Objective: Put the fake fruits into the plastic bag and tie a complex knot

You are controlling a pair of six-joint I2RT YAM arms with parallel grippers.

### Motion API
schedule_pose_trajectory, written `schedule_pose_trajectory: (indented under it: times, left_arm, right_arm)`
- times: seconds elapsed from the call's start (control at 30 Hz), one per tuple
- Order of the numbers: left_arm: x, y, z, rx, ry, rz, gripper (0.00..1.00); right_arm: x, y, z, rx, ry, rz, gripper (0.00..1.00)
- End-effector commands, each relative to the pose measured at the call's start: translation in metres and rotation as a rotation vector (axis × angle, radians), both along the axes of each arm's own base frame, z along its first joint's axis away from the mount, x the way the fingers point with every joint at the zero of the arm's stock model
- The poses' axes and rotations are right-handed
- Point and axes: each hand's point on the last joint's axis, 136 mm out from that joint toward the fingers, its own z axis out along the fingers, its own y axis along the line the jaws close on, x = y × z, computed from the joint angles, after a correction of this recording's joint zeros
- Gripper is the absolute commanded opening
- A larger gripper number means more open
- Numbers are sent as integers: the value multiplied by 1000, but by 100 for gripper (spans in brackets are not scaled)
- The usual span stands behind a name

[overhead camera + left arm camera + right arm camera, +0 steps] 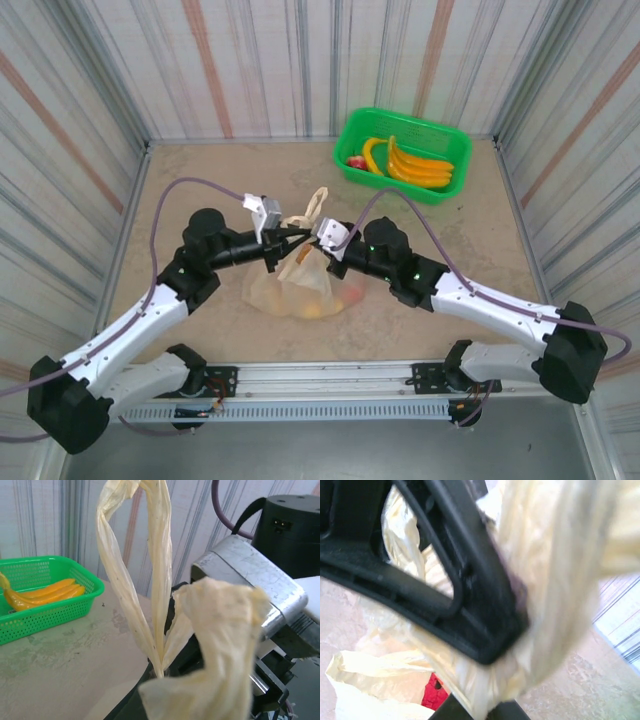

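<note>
My left arm (135, 322) and right arm (500, 300) are white shells with black joints, trailing purple cables (200, 183). Silver camera blocks (262, 212) sit just behind my black left gripper (299, 233) and right gripper (313, 247); green lights (413, 275) dot the right arm.

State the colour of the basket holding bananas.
The basket is bright green; clearest in top external view.

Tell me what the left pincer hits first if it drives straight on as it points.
Shut on a handle of the plastic bag, the left pincer faces the right pincer close ahead; it would probably strike that first, though depth is unclear.
</note>
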Motion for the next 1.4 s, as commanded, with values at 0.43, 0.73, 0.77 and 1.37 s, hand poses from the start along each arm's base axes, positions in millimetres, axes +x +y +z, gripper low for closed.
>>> schedule_pose_trajectory:
  times: [0.43, 0.73, 0.77, 1.37]
  left_arm:
    - [-12, 3, 3, -11, 64, -108, 61]
    - [-4, 3, 5, -12, 81, -60, 64]
    - [-2, 4, 5, -10, 85, -51, 64]
    - [1, 2, 6, 1, 19, -59, 0]
  right_arm:
    - [-17, -11, 6, -158, -29, 117, 0]
    - [-16, -6, -10, -272, -47, 122, 0]
    - [-17, -6, -10, -278, -48, 125, 0]
    - [-33, -25, 27, -111, -20, 140, 43]
